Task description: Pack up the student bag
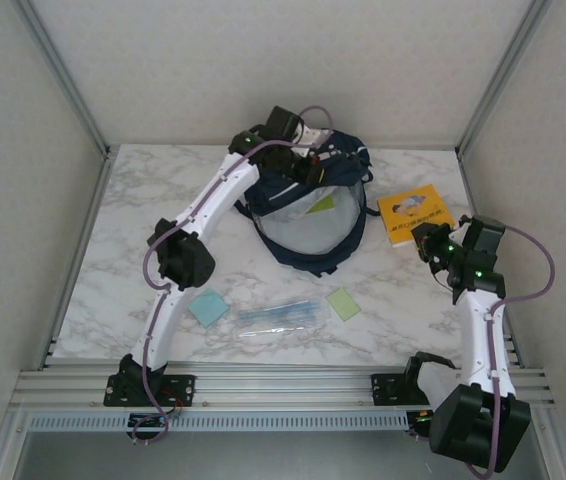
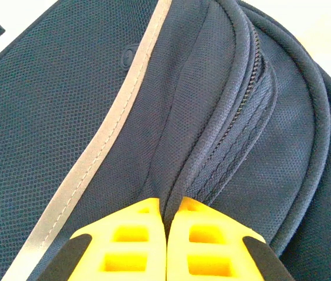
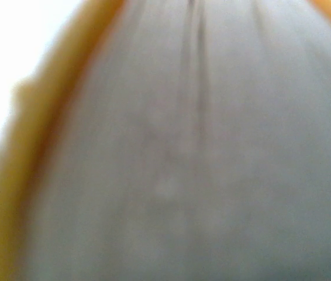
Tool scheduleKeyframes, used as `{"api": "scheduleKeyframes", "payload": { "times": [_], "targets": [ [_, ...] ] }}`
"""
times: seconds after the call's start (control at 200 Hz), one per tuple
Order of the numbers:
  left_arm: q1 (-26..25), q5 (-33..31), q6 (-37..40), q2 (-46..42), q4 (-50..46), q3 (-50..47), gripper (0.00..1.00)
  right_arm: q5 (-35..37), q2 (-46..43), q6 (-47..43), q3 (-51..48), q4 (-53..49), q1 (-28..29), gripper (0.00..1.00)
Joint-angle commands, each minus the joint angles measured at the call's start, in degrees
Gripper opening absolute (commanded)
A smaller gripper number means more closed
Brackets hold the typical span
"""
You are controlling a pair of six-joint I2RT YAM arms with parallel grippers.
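The student bag (image 1: 298, 258) is a large dark navy backpack of woven mesh-textured fabric, lying on the white marble-patterned table (image 1: 133, 200) directly beneath the left gripper (image 1: 315, 165), with most of its body stretching from that gripper back toward the arm bases. Its long axis runs roughly from the near side of the table to the far side, the far end leaning a little to the right. The rounded end lies nearer the bases and the main compartment gapes upward, showing a pale grey lining (image 1: 303, 232). In the left wrist view the bag (image 2: 66, 105) shows a thin grey stripe (image 2: 104, 146) with stitched edges running diagonally, and beside it a padded, piped seam carrying a dark zip (image 2: 244, 117). The left gripper (image 2: 166, 219) has its yellow ribbed fingers pressed together, pinching a raised fold of the navy fabric just beside that zip. The right gripper (image 1: 429, 242) sits well apart from the bag, to its right, close against a yellow hardcover book (image 1: 415, 213); its wrist view is a grey blur edged in orange, so I cannot tell how far it is open or whether it holds anything.
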Motion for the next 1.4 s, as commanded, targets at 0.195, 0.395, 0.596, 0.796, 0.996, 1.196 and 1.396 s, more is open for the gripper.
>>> {"api": "scheduleKeyframes", "payload": {
  "times": [0.195,0.395,0.596,0.796,0.996,1.196,1.396],
  "targets": [
    [0.3,8.0,-17.1,-0.5,9.7,2.7,0.00,-1.7,7.4,10.2,-0.6,24.0,17.1,0.00],
    [-0.2,9.3,-21.2,-0.6,12.9,2.7,0.00,1.5,20.5,11.9,2.0,37.7,24.9,0.00],
    [-1.0,9.4,-22.3,-0.9,13.0,2.7,0.00,-1.2,38.4,7.7,12.0,48.5,28.6,0.00],
    [-1.3,9.4,-24.0,-0.8,13.8,2.7,0.00,2.8,55.9,7.7,17.8,63.9,29.2,0.00],
    [-1.5,9.0,-24.8,-0.9,14.1,2.7,0.00,3.2,70.1,14.9,27.8,69.1,29.8,0.00],
    [-1.2,6.3,-25.3,-0.8,14.3,1.7,0.00,10.4,64.4,14.6,24.4,51.4,29.8,0.50],
    [-1.0,3.3,-25.3,-0.6,14.8,0.0,0.00,11.7,55.8,12.8,20.3,33.2,28.9,0.75]
  ]
}}
